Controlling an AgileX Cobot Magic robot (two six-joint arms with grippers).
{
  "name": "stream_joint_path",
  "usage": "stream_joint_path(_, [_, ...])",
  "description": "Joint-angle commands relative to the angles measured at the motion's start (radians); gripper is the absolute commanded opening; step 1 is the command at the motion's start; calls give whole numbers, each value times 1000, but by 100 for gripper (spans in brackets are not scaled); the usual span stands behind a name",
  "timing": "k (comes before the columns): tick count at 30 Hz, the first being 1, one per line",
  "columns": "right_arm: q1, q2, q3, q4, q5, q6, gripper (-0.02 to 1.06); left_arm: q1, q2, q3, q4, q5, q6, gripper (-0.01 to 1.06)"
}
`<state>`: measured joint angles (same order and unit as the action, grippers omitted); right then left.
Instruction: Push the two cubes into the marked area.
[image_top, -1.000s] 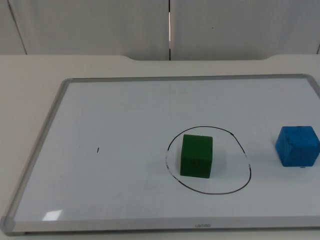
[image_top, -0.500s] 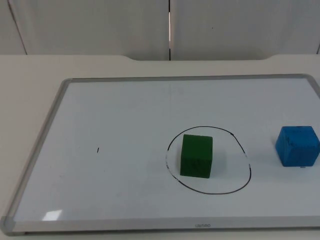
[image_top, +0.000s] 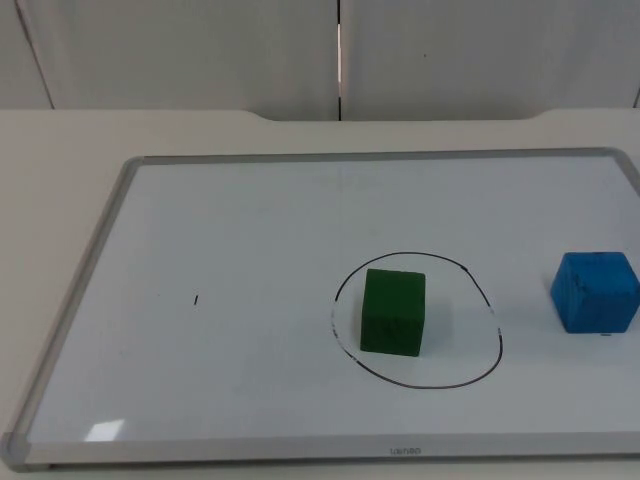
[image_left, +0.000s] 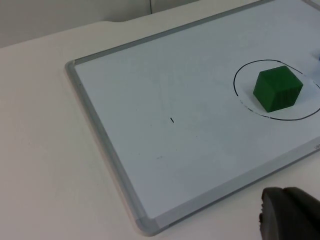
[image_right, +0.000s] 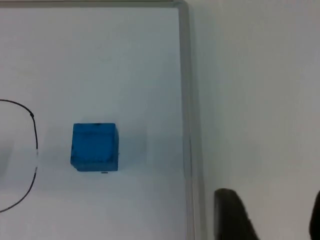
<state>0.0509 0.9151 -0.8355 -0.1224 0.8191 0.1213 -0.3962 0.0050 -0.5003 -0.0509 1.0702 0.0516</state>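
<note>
Bright, even light — small glare patch on whiteboard (image_top: 105, 430) corner, soft cube shadows.

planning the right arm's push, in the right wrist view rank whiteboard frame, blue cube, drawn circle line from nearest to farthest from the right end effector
1. whiteboard frame, the metal edge beside the right end effector, which sits off the board.
2. blue cube, on the board inside that edge.
3. drawn circle line, beyond the cube.

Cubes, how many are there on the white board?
2. The green cube sits inside the drawn black ring. The blue cube sits outside it, near the board's right edge. Nothing seems hidden.
</note>
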Motion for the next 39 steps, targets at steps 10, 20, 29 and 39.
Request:
stream_joint_path(10, [-6, 334, -53, -8, -238, -2, 0, 2, -5, 6, 4, 4, -5, 0])
stream_joint_path(20, [-6, 621, -53, 1, -359, -2, 0, 2, -5, 6, 4, 4, -8, 0])
stream_joint_path(29, [-6, 822, -53, 122, -476, 21, 0, 2, -5, 6, 6, 4, -7, 0])
stream_joint_path(39, [-6, 949, -53, 154, -486, 21, 0, 2, -5, 6, 6, 4, -7, 0])
